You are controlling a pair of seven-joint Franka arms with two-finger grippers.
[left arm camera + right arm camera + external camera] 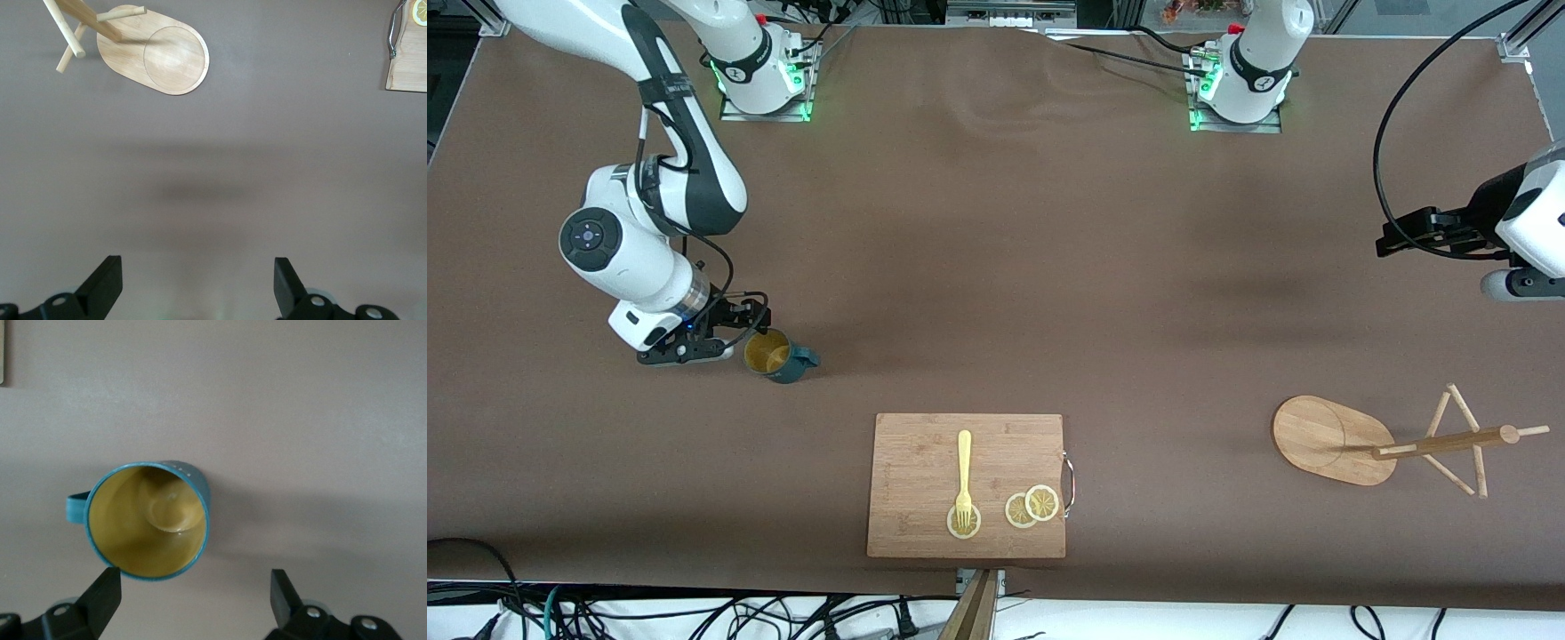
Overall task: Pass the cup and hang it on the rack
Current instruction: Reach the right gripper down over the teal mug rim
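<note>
While cup stands upright, cutting board lies nearby.

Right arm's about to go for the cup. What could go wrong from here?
1. The right end effector is open, but only one finger sits at the cup rim; the cup is off-center, so closing might shove or tip it.
2. The handle points away from the right end effector; a rim grasp could leave it awkward for the waiting left end effector.
3. The rack has thin pegs, so a loosely held cup may miss.
</note>
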